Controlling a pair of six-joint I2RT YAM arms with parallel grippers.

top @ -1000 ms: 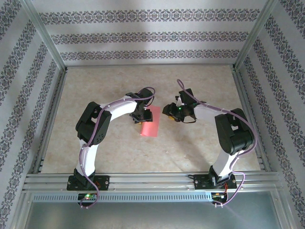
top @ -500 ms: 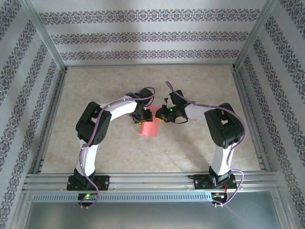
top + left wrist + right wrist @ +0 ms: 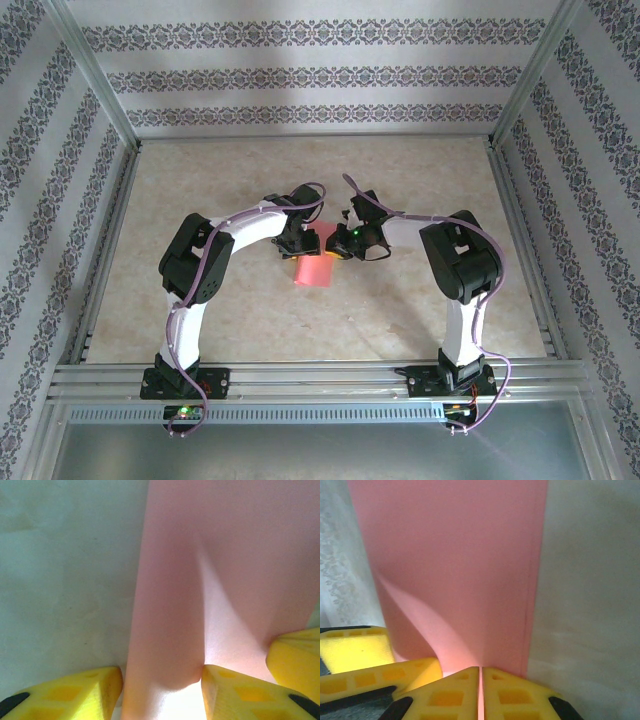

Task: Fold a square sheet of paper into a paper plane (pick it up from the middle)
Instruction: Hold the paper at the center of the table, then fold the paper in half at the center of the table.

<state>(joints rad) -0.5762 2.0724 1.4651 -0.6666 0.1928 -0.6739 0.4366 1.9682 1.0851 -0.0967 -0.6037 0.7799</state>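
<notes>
Left gripper (image 3: pixel 298 238) at left edge of square sheet of paper (image 3: pixel 314 262), mid-table; jaws part-open, yellow fingers (image 3: pixel 67 692) straddling raised fold of pink sheet (image 3: pixel 210 570). Right gripper (image 3: pixel 336 246) at sheet's right edge; fingertips (image 3: pixel 507 690) pressed together, pinching thin paper edge (image 3: pixel 455 570).

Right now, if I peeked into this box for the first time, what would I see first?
You'd spot the pink paper first, bright against the pale table in the middle. Two white and black arms curl in from each side and meet at it. The right pincer has its yellow fingers pinched shut on the paper's edge, and the left pincer straddles a raised fold of it.
</notes>
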